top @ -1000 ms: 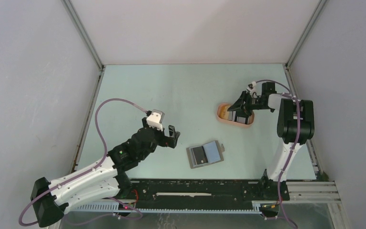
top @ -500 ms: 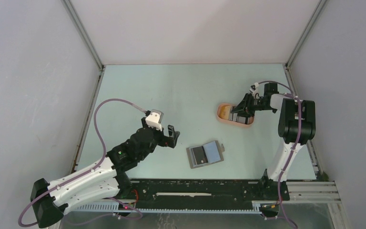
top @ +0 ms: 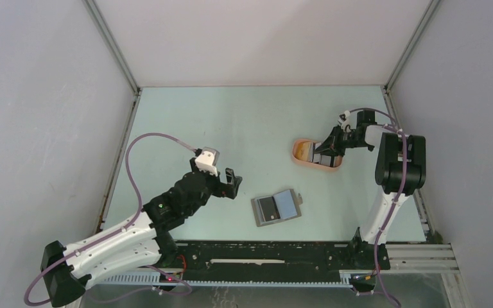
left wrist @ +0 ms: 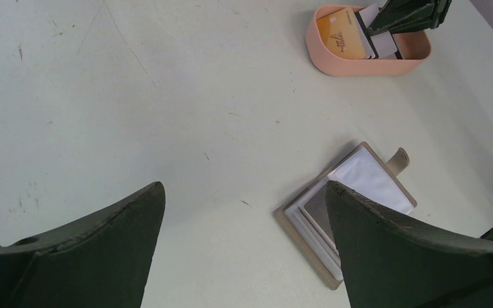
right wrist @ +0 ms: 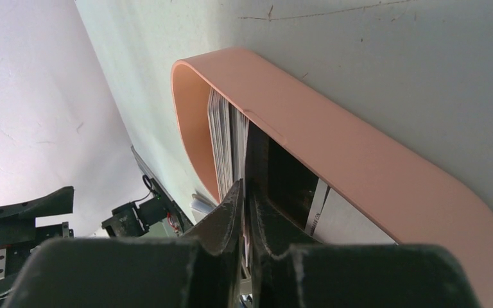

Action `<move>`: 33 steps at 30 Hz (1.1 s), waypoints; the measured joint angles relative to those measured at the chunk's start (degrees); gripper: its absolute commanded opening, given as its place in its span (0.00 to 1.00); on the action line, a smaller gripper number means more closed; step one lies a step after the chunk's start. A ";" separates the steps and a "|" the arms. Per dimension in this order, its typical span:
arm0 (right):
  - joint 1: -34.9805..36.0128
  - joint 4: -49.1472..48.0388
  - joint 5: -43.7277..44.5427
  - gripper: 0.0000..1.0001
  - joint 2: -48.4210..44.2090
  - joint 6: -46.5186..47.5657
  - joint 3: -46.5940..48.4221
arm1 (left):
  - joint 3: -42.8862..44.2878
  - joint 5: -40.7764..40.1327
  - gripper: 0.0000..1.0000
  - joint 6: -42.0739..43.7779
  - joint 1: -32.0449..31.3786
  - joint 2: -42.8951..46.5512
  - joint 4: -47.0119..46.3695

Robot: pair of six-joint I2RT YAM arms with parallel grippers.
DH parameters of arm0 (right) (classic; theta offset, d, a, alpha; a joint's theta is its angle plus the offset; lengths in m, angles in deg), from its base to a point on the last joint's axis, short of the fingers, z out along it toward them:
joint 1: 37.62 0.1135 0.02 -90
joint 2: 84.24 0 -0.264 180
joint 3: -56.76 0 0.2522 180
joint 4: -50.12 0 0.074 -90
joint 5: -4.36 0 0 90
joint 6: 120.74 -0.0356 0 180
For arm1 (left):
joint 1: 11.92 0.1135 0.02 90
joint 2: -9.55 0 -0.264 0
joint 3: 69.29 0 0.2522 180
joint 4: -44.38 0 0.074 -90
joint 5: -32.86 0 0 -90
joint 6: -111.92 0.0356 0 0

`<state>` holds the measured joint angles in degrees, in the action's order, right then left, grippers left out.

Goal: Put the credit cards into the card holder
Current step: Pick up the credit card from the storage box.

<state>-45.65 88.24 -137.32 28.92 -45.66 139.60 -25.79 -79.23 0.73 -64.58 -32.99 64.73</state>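
1. Right pincer [right wrist: 244,186]: down inside the tray [right wrist: 359,160], jaws drawn nearly together about what looks like a card's edge. Whether it truly grips cannot be told
2. Left pincer [left wrist: 244,256]: jaws wide apart, holding nothing, poised over the counter [left wrist: 135,96] near the holder [left wrist: 346,212]
3. Cards: in the tray. The orange card [left wrist: 337,35] sits at one end, and the striped card [right wrist: 221,135] stands on edge just beside the right fingers. The holder lies open on the counter, well apart from the tray
4. Hazard: the cards stand packed close, so the jaws may nip two at once, or push a neighbour over
5. Hazard: the pinch appears to sit on a thin edge only, so the card could pivot or slip out on the lift
6. Hazard: one finger runs close along the tray wall. If it catches the wall, the tray, likely light, could be dragged or tipped
7. Hazard: the holder lies loose, so pushing a card in may slide it unless the left pincer steadies it
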 measured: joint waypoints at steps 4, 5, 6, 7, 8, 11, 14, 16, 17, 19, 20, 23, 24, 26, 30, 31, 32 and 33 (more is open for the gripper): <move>-0.37 0.55 0.22 0.09 0.00 0.11 0.00 | 0.00 0.02 1.00 -0.26 0.00 0.26 0.00; -0.44 0.68 0.28 0.08 0.00 0.13 0.00 | 0.00 0.02 1.00 -0.35 -0.02 0.28 0.00; -0.52 0.79 0.42 0.08 -0.02 0.22 0.00 | 0.00 0.02 1.00 -0.42 0.00 0.33 0.00; -0.59 0.94 0.61 0.08 -0.02 0.33 0.00 | 0.00 0.04 1.00 -0.44 0.00 0.33 0.00; -0.66 1.09 0.72 0.08 -0.09 0.46 0.00 | 0.00 0.04 1.00 -0.46 -0.02 0.35 0.02; -0.94 1.64 1.31 0.07 -0.48 0.94 0.00 | 0.00 0.17 1.00 -0.55 -0.02 0.50 0.04; -1.49 2.29 1.75 0.09 -1.14 1.57 0.00 | -0.02 0.31 1.00 -0.87 0.00 0.94 0.04; -1.84 2.64 1.81 0.12 -1.29 1.90 0.00 | -0.09 0.31 1.00 -0.92 0.00 1.14 0.02; -1.99 2.84 1.84 0.13 -1.29 2.05 0.00 | -0.17 0.35 1.00 -0.94 0.00 1.20 0.00; -2.14 3.21 1.90 0.14 -1.29 2.29 0.00 | -0.57 0.42 1.00 -1.07 0.00 1.36 0.00; -2.21 3.32 1.90 0.14 -1.29 2.47 0.00 | -0.79 0.46 1.00 -1.25 0.00 1.40 0.02; -2.29 3.45 1.97 0.16 -1.29 2.80 0.00 | -0.92 0.57 1.00 -1.36 0.00 1.44 0.37; -2.29 3.54 2.08 0.17 -1.29 2.89 0.00 | -0.92 0.72 1.00 -1.36 0.00 1.55 0.37; -2.29 3.67 2.25 0.18 -1.29 3.06 0.00 | -0.92 0.90 1.00 -1.40 -0.02 1.84 0.37; -2.29 3.98 2.56 0.19 -1.29 3.30 0.00 | -0.92 1.03 1.00 -1.66 0.00 2.29 0.37; -2.29 4.17 2.62 0.19 -1.29 3.37 0.02 | -0.92 1.09 1.00 -1.77 0.00 2.32 0.37; -2.29 4.31 2.73 0.19 -1.29 3.52 0.04 | -0.92 1.22 1.00 -1.84 0.00 2.34 0.35; -2.29 4.50 2.78 0.19 -1.29 3.58 0.09 | -0.92 1.29 1.00 -1.88 -0.02 2.36 0.37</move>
<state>-47.94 92.74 -134.55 27.63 -42.07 139.69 -26.71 -77.94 -1.15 -64.60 -30.63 65.10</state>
